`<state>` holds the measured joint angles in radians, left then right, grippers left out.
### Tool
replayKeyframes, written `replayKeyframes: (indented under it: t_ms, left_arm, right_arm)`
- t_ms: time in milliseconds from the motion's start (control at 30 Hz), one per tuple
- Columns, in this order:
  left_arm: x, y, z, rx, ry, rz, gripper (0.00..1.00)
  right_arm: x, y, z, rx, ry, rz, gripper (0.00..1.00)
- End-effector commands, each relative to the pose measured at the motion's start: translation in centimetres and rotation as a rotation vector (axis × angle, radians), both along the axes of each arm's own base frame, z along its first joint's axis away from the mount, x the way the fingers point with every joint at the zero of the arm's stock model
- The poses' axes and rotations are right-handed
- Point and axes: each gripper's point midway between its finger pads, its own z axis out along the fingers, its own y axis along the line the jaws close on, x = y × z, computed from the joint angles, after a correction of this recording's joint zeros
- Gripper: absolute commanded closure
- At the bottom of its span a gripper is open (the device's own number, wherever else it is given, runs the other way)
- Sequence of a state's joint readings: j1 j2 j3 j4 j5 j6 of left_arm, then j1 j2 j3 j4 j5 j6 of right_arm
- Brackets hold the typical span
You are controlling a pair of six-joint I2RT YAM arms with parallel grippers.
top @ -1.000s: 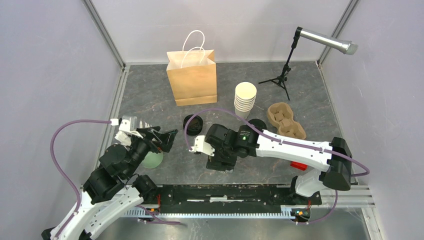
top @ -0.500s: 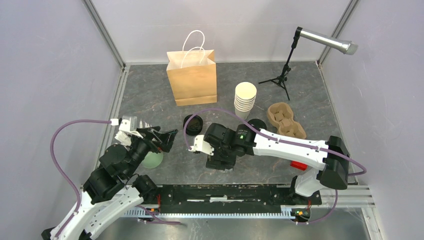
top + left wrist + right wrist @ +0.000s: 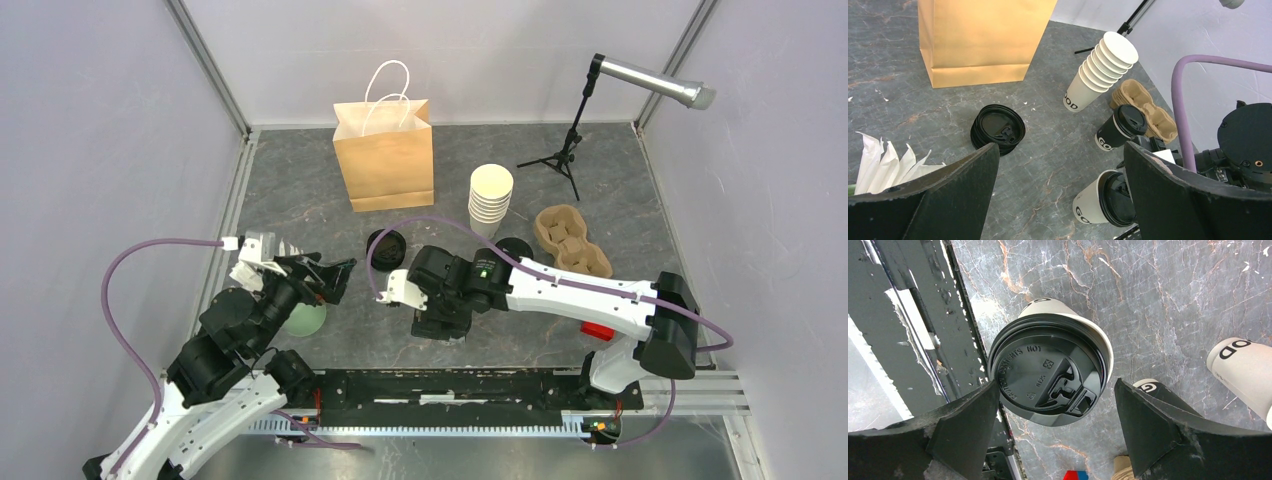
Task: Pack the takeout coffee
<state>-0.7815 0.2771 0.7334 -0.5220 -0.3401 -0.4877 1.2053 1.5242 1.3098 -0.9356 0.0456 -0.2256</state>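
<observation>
A takeout coffee, a cream cup with a black lid (image 3: 1048, 370), stands upright near the table's front edge, also seen in the left wrist view (image 3: 1100, 200). My right gripper (image 3: 1055, 390) hangs open straight above it, one finger on each side of the lid, the right finger clearly apart from it. In the top view the right gripper (image 3: 438, 322) covers this cup. My left gripper (image 3: 1060, 147) is open and empty, held above the table's left side (image 3: 332, 276), pointing toward the cups. A black lidded cup (image 3: 1120, 127) stands behind the cream one.
A brown paper bag (image 3: 385, 155) stands at the back. A tilted stack of lidless cream cups (image 3: 490, 195), a cardboard cup carrier (image 3: 572, 240) and a pile of black lids (image 3: 386, 248) lie mid-table. White paper packets (image 3: 888, 160) are by the left arm. A microphone stand (image 3: 565, 150) is back right.
My right arm has shifted slightly left over the cream cup and its jaws have widened a little. The left arm has not moved.
</observation>
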Motion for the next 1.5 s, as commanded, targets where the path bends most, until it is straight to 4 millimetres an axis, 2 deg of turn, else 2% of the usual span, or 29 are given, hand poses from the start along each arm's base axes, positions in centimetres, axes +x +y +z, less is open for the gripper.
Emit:
replayKeyframes:
  t_ms: [0, 433, 567, 667, 767, 867, 1000, 1133, 1233, 1333, 1467]
  left_arm:
    - [0.4, 0.3, 1.0, 0.013, -0.039, 0.019, 0.0]
    - [0.6, 0.2, 1.1, 0.038, -0.04, 0.021, 0.0]
    - [0.5, -0.9, 2.0, 0.069, -0.022, -0.038, 0.0]
    - [0.6, -3.0, 1.9, 0.093, 0.019, -0.114, 0.01]
    - [1.1, -5.2, 0.3, 0.133, 0.103, -0.181, 0.01]
    - [1.4, -7.5, -2.3, 0.188, 0.216, -0.255, 0.03]
    - [1.1, -10.2, -5.1, 0.212, 0.329, -0.363, 0.07]
    - [0.7, -11.7, -6.9, 0.196, 0.382, -0.424, 0.12]
    - [0.4, -12.4, -7.9, 0.156, 0.395, -0.448, 0.14]
    - [0.0, -13.2, -9.0, 0.112, 0.413, -0.484, 0.16]
    - [-0.3, -14.1, -10.6, 0.083, 0.439, -0.515, 0.17]
  right_arm:
    - [0.8, 0.7, 2.1, 0.075, -0.043, -0.007, 0.07]
    - [0.9, 0.3, 4.2, 0.155, -0.078, -0.043, 0.05]
    - [1.6, 0.3, 5.5, 0.262, -0.1, -0.087, 0.05]
    - [2.2, 0.2, 6.1, 0.344, -0.104, -0.132, 0.06]
    - [2.9, -0.2, 6.8, 0.433, -0.123, -0.19, 0.06]
    - [3.6, -0.9, 7.7, 0.523, -0.156, -0.244, 0.07]
    - [4.7, -1.8, 8.6, 0.625, -0.198, -0.288, 0.07]
    - [5.3, -2.1, 7.9, 0.664, -0.164, -0.299, 0.12]
    - [4.7, -1.7, 7.2, 0.684, -0.111, -0.263, 0.18]
    - [4.4, -1.5, 6.1, 0.688, -0.071, -0.242, 0.25]
    - [3.8, -1.3, 4.2, 0.68, -0.014, -0.197, 0.29]
